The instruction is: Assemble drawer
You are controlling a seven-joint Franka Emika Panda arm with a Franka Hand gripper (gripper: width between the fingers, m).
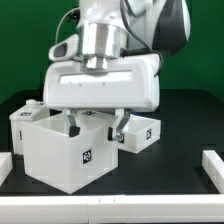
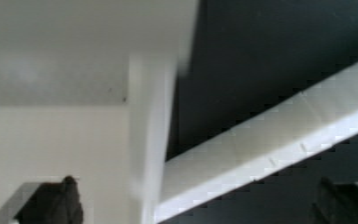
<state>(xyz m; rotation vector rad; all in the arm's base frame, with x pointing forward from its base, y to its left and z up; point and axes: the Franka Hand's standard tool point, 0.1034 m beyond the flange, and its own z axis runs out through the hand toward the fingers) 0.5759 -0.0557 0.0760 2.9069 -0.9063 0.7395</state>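
The assembly looks to be at an early stage. The drawer [image 1: 140, 133] rests on the dark worktop [image 1: 150, 190], outside the casing [image 1: 55, 155], so sliding it in is, by my judgement, the main step left. The casing stands at the front, toward the exterior view's left. The drawer sits just behind it, toward the exterior view's right, and whether the two touch cannot be told. The drawer reads as a low white plastic piece, clearly shorter than the casing, with a small black-and-white tag [image 1: 150, 131] on the face turned to the camera; its near end is hidden behind one finger of the arm. The gripper [image 1: 95, 127] hangs low over the casing's near right wall with its jaws spread wide and that wall between them, not yet gripped. In the wrist view the two dark fingertips [image 2: 51, 202] sit far apart, and between them show only white walls against the dark surface, too close and blurred to tell which part they belong to.
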